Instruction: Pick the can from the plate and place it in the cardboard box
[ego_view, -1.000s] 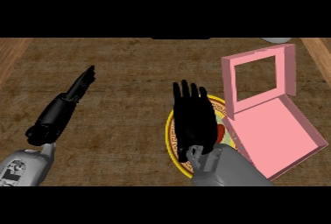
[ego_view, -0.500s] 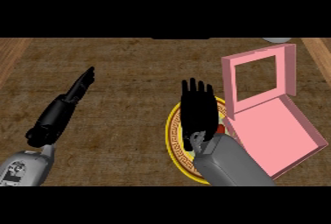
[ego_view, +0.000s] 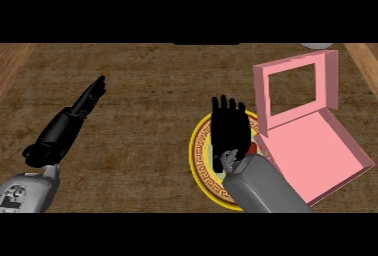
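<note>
My right hand hovers over the yellow-rimmed plate, fingers straight and pointing away from me. It covers most of the plate's middle. Only a small red sliver of the can peeks out at the hand's right edge; the rest is hidden. The pink box lies open just right of the plate, its lid standing up at the back. My left hand rests open at the left, fingers straight, well away from the plate.
The wooden counter runs across the view. A pale round object shows at the top right edge, behind the box lid.
My right hand and forearm have drawn back toward me and slightly right over the plate. The left arm has shifted slightly left.
</note>
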